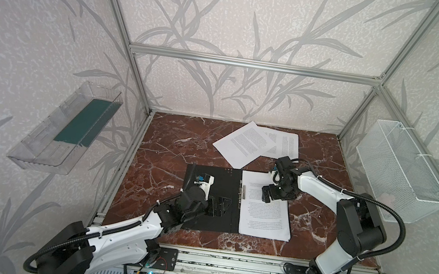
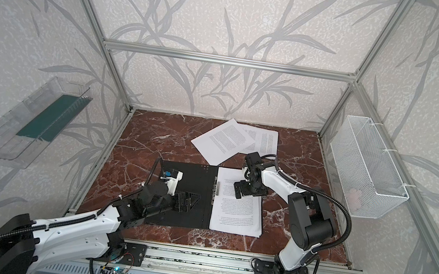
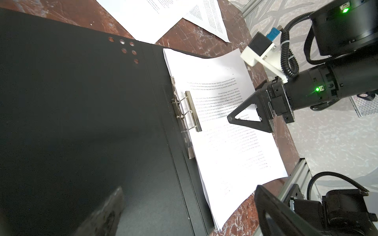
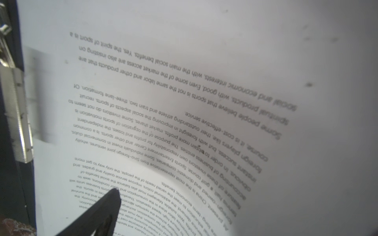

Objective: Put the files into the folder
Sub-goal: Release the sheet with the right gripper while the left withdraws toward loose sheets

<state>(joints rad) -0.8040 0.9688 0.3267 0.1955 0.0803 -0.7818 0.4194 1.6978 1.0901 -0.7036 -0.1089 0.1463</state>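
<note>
The folder lies open on the marble table in both top views, black inside up, with a metal spine clip. A stack of printed files rests on its right half, against the clip. Two more files lie loose and overlapping at the back of the table. My left gripper hovers open over the bare left cover. My right gripper is open just above the upper part of the stack. The right wrist view is filled with the top sheet, and only one finger shows there.
A clear plastic tray with a green base hangs on the left wall. A white wire mesh basket hangs on the right wall. Aluminium frame posts stand at the table's corners and a rail runs along the front.
</note>
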